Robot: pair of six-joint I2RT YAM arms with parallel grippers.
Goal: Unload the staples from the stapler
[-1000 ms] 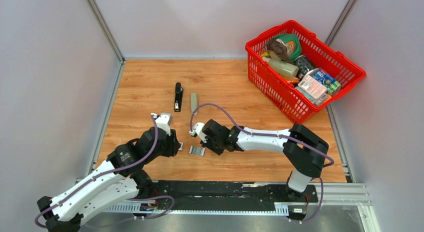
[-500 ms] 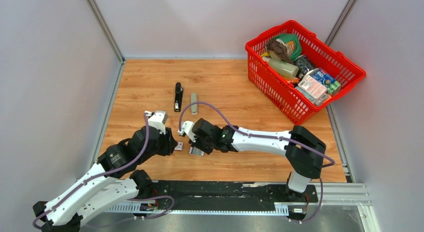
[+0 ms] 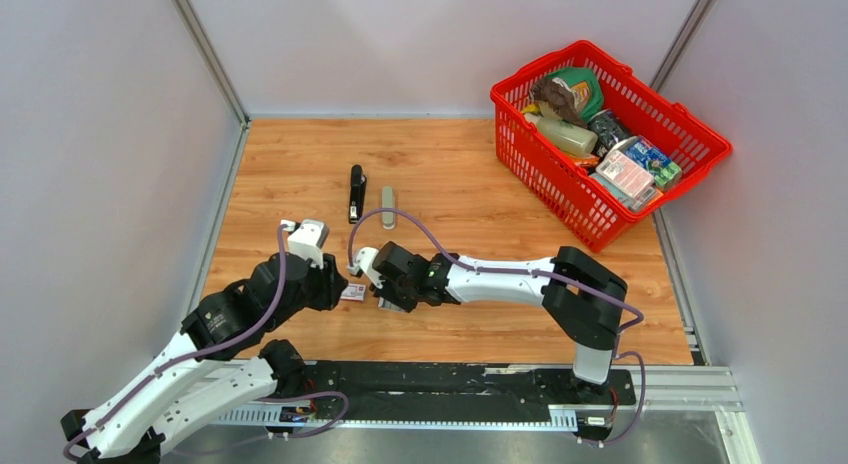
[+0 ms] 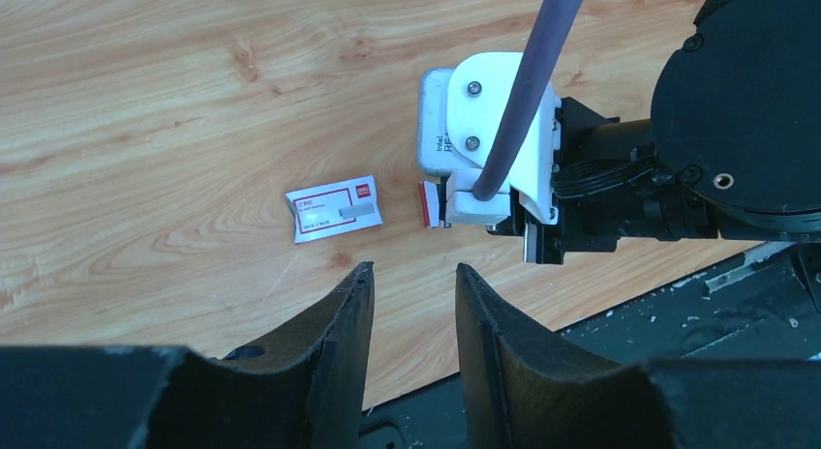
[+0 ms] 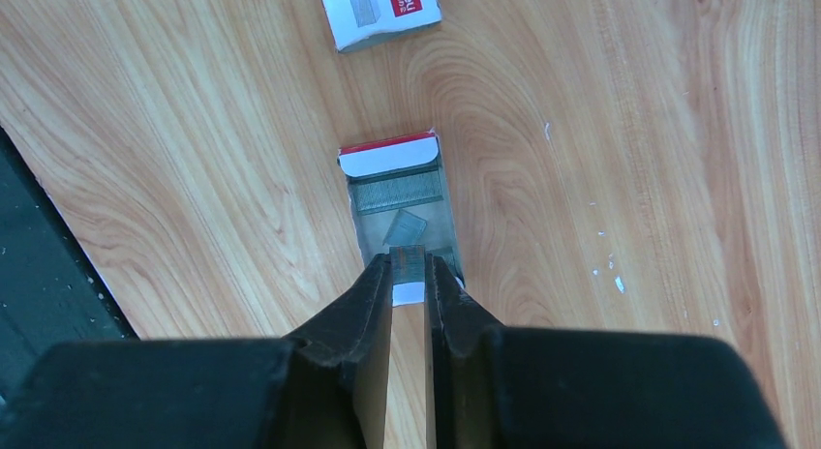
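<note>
The black stapler [image 3: 356,192] lies at the back of the table, away from both grippers. My right gripper [image 5: 410,265] is shut on a short silvery strip of staples [image 5: 410,260], just above the near end of an open white-and-red tray [image 5: 392,159] that holds more staple strips [image 5: 397,192]. In the top view the right gripper [image 3: 388,297] is low over that tray. My left gripper [image 4: 411,275] is open and empty, close to the left of it [image 3: 338,284], with the tray's flat white-and-red sleeve [image 4: 334,209] on the table in front of it.
A pale grey bar [image 3: 388,206] lies right of the stapler. A red basket [image 3: 700,129] full of groceries stands at the back right. The sleeve also shows in the right wrist view [image 5: 380,9]. The black base rail [image 3: 450,379] runs along the near edge.
My right gripper has moved left over the staple tray. My left arm has risen a little. The sleeve has stayed in place.
</note>
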